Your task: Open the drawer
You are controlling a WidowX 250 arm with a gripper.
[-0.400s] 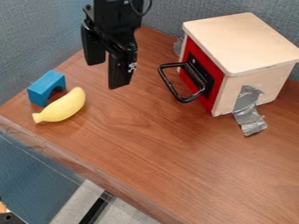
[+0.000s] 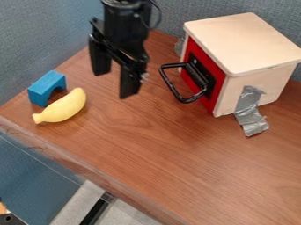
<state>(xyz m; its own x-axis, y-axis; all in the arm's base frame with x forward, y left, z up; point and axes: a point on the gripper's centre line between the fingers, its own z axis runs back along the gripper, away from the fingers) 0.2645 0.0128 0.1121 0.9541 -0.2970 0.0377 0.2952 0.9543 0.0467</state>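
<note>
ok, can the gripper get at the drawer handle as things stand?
Probably yes. The gripper hangs near the black handle, fingers open; the handle juts from the red front, nothing visible between. Banana and blue block lie off on the other side.

We see the drawer (image 2: 212, 98) shut, its red front flush with the pale wooden box (image 2: 244, 41) on the counter (image 2: 159, 154). Its black loop handle (image 2: 171, 86) juts out toward our left, on a dark plate fixed to the upright front.
</note>
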